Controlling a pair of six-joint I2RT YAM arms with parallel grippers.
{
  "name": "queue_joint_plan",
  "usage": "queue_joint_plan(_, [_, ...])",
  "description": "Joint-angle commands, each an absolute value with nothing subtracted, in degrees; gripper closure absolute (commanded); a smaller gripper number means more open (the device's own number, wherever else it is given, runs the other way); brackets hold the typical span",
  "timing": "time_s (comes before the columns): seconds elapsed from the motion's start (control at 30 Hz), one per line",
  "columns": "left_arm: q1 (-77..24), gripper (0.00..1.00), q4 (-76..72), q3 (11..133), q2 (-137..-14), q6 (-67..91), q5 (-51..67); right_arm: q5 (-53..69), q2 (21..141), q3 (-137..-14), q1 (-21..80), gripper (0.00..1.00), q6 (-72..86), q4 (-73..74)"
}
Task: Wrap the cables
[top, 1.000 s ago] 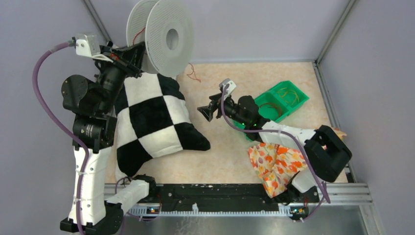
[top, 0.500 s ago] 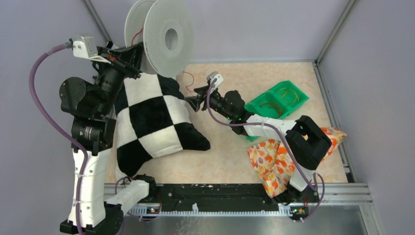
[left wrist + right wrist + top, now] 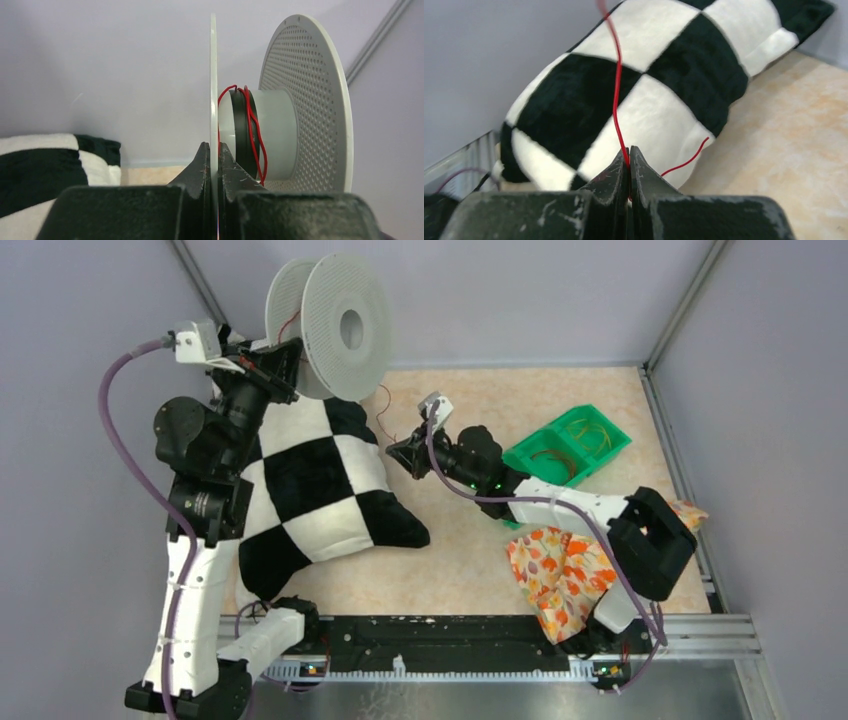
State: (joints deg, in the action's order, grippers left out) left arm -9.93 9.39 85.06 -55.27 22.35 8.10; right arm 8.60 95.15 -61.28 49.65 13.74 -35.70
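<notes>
- Red cable (image 3: 616, 100) is pinched betw. the fingers of the R gripper (image 3: 629, 162), which are pressed tight together on it. From the pinch it runs straight up and out of the wrist view. A short free end pokes out to the right of the jaws.
- Top view: the same cable rises from the R gripper toward the spool (image 3: 335, 328). In the left wrist view, a few red turns sit on the spool's hub, over a black band.
- L gripper (image 3: 214, 155) is clamped on the edge of the spool's near flange, one finger on each side of the thin disc. The spool is held up off the table (image 3: 470, 550), axis roughly level, at the back-left.
- More cables (image 3: 585, 432), thin loose loops, lie in the green tray (image 3: 516, 454) at back-right, well apart from both grippers.
- L arm: stands tall w/ elbow bent, forearm angled up and back to the spool, above the checkered pillow (image 3: 310, 480).
- R arm: reaches low across the table from its base at near-right, wrist pointing left. Its gripper is just beside the pillow's right edge; can't tell if it touches.
- Floral cloth (image 3: 560, 575) lies by the R arm's base, partly under the arm.
</notes>
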Motion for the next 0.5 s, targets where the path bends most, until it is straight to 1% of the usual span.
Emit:
queue_joint_plan(0.0, [-10.1, 1.00, -2.0, 76.5, -54.7, 23.0, -0.7, 13.6, 86.6, -64.9, 56.5, 1.00, 14.7, -22.4])
queue_joint_plan(0.07, [-10.1, 1.00, -5.0, 72.5, -55.0, 23.8, -4.4, 12.2, 84.4, -65.0, 61.1, 1.00, 11.8, -18.5])
queue_joint_plan(0.13, [-10.1, 1.00, -5.7, 71.1, -56.1, 24.0, -7.1, 11.8, 82.4, -65.2, 65.2, 1.00, 9.1, -14.6])
queue_joint_plan(0.3, [-10.1, 1.00, -7.0, 71.4, -60.2, 18.8, -14.1, 20.1, 78.0, -64.6, 69.8, 1.00, 8.8, -8.2])
queue_joint_plan(0.37, [-10.1, 1.00, -7.2, 72.1, -61.9, 16.2, -14.6, 21.1, 76.0, -65.0, 71.0, 1.00, 7.3, -5.4])
queue_joint_plan(0.47, [-10.1, 1.00, -7.6, 72.2, -63.9, 12.3, -12.2, 22.2, 73.6, -67.6, 71.4, 1.00, 5.7, -0.9])
